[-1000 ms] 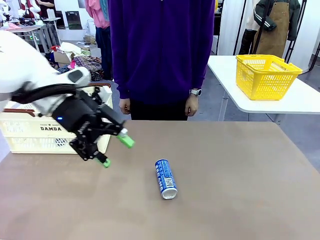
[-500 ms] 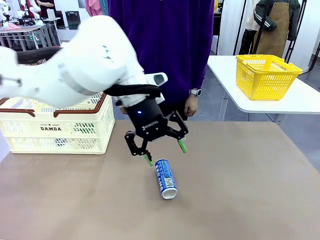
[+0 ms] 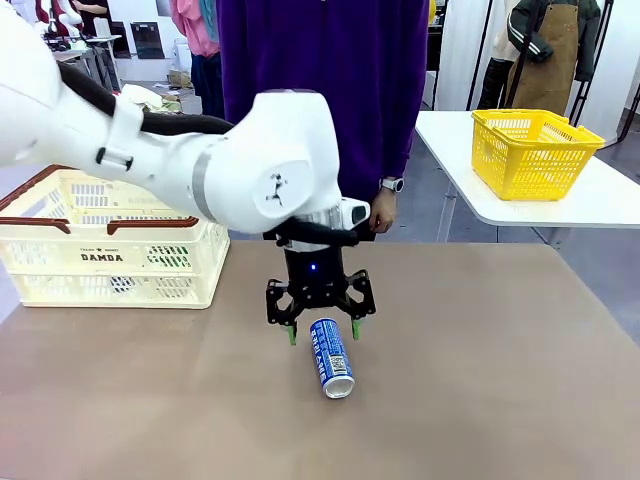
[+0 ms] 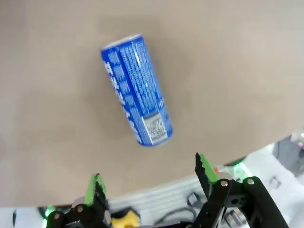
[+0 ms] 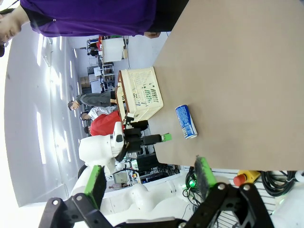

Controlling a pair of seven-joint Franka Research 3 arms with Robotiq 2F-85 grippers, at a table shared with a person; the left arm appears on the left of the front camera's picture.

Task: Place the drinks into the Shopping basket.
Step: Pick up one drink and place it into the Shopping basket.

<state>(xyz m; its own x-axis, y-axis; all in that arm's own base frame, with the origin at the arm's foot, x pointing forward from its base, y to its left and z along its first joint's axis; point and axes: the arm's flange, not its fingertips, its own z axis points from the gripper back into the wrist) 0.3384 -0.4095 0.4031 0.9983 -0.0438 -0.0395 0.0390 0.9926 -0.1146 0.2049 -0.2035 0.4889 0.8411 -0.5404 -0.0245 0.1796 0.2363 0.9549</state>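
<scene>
- Swung over from the cream slotted plastic Shopping basket [image 3: 110,240], the left gripper [image 3: 320,328] now hovers above the lying blue slim aluminium drink can [image 3: 331,357].
- Its jaws stand apart, straddling the can's far end without touching.
- Right gripper [image 5: 149,178]: jaws apart.

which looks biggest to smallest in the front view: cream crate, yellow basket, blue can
1. cream crate, partly hidden by the arm
2. yellow basket, though it sits farther back
3. blue can

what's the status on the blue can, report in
Left gripper open, over the blue can. Can on its side on the table, untouched. Right gripper open, off the table edge. Nothing in the way.
</scene>
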